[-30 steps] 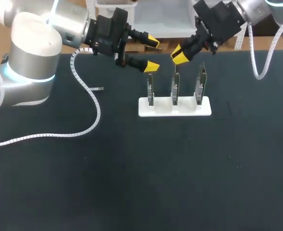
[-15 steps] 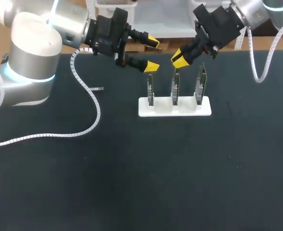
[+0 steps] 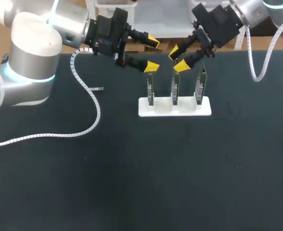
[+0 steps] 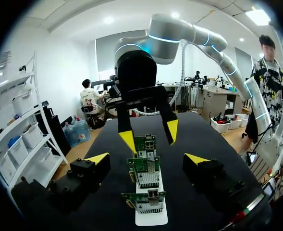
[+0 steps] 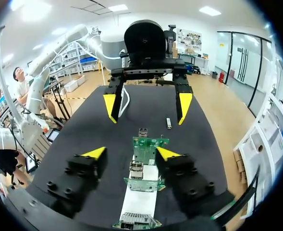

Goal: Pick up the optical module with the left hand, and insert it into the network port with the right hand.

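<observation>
Head cam: fixed, high behind the robot, looking down on the whole table (image 3: 131, 168) from far off. Left wrist cam: low and close, looks past the left gripper (image 4: 146, 159) along the board rack (image 4: 151, 219) end-on, with the right gripper (image 4: 150, 137) facing it just beyond. Right wrist cam: same from the opposite end. All three share the rack and both grippers.

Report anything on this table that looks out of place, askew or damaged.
Nothing looks damaged or spilled. The three circuit boards stand upright in the white holder. Only the small optical module lies loose on the table, apart from the holder.
</observation>
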Motion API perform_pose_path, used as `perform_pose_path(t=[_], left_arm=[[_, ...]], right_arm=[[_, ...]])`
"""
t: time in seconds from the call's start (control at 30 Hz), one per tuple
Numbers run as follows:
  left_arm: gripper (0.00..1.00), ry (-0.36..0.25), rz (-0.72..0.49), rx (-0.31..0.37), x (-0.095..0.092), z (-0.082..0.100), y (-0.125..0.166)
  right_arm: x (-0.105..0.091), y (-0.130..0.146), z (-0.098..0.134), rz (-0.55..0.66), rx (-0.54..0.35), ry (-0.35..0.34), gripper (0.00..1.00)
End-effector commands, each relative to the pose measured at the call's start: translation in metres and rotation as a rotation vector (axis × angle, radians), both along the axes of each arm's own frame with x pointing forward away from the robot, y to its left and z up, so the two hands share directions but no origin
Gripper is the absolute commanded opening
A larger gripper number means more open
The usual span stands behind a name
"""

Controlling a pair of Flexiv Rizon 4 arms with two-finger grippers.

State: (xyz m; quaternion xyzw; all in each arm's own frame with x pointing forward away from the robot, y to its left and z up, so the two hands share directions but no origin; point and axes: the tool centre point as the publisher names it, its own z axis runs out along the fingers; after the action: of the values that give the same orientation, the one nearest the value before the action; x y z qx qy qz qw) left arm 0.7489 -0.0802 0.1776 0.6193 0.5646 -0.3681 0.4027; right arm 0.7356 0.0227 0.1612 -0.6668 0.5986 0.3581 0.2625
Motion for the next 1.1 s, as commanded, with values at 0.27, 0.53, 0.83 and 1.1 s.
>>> perform_pose_path(t=[0.27, 0.53, 0.83, 1.1], left_arm=[[1.0, 0.002, 0.002, 0.005, 0.0, 0.001, -0.001], [1.0, 0.002, 0.002, 0.005, 0.0, 0.001, -0.001], [1.0, 0.002, 0.002, 0.005, 0.0, 0.001, -0.001], [1.0, 0.002, 0.002, 0.005, 0.0, 0.001, -0.001]], right_arm=[[0.011, -0.005, 0.013, -0.059, 0.057, 0.031, 1.0], [0.008, -0.003, 0.02, -0.02, 0.062, 0.012, 0.25], [0.008, -0.003, 0.02, -0.02, 0.062, 0.012, 0.0], [0.008, -0.003, 0.02, -0.02, 0.062, 0.012, 0.0]])
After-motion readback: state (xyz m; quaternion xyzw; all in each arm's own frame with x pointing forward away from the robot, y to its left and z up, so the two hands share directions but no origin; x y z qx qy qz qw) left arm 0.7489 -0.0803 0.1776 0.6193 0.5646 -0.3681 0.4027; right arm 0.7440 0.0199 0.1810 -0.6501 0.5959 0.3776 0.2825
